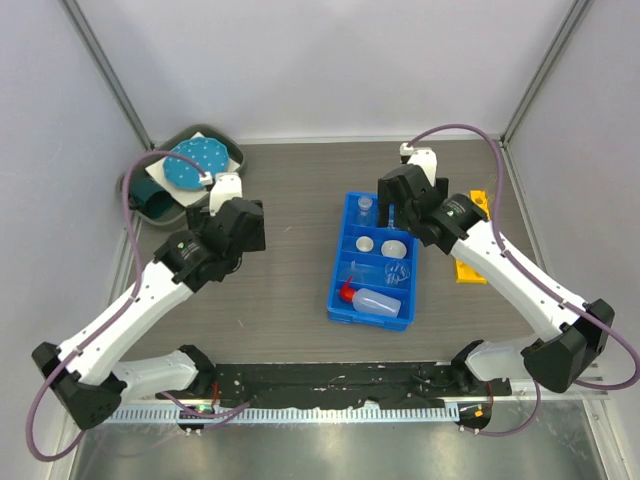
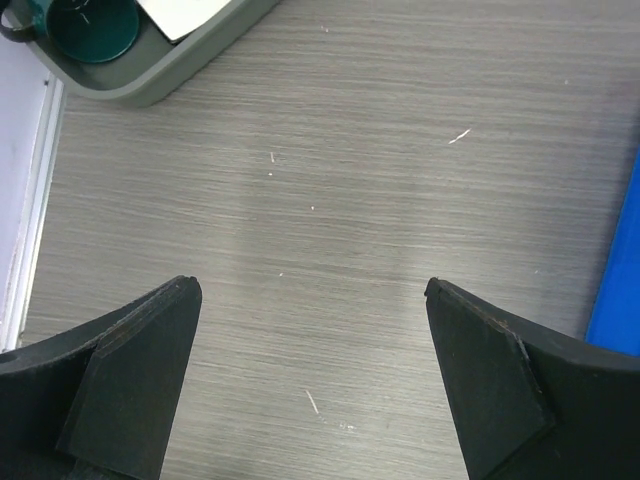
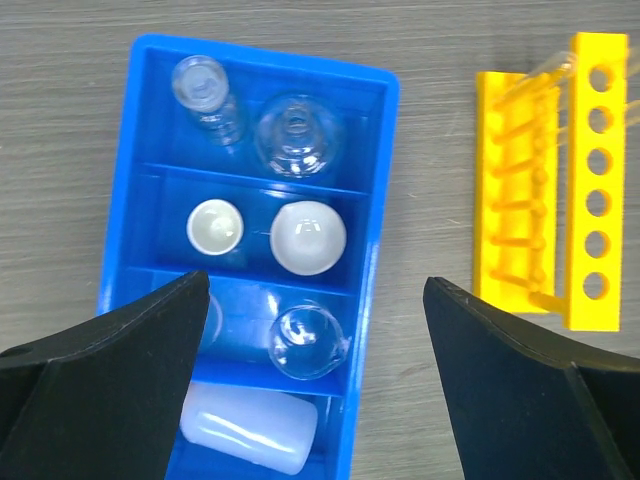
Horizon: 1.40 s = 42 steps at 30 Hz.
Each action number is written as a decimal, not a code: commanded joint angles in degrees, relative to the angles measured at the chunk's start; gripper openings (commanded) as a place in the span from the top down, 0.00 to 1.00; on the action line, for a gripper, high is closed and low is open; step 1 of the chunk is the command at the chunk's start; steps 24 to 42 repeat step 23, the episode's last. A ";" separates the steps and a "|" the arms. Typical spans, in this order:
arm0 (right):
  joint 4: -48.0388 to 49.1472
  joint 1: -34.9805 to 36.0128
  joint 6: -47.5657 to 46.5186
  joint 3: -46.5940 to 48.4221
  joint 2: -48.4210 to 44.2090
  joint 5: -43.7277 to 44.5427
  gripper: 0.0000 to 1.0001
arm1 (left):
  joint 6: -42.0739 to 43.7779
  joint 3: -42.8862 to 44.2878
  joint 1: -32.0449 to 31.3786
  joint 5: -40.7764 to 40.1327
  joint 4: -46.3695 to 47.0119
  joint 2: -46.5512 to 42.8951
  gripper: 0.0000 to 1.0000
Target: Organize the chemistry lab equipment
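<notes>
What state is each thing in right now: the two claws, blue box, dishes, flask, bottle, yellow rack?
blue bin: all four compartments occupied.
left gripper: open, empty.
right gripper: open, empty, over the bin.
white dishes: upright, empty, side by side.
flask: standing upright.
bottle: lying on its side, red cap on.
yellow rack: outside the bin, not touching; upright or tipped unclear.

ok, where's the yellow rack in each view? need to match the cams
Top external: the yellow rack is at right, just right of the blue bin, partly hidden by the right arm.
Left wrist: not in it.
Right wrist: right side of the frame, apart from the bin.
Shared landmark: the blue bin, centre-right from above, centre-left in the right wrist view, a sliver at the left wrist view's right edge.
</notes>
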 commanded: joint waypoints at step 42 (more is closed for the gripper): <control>10.72 -0.43 -0.68 -4.74 -9.36 10.74 0.05 | -0.03 -5.48 0.14 -4.06 8.78 -14.96 0.00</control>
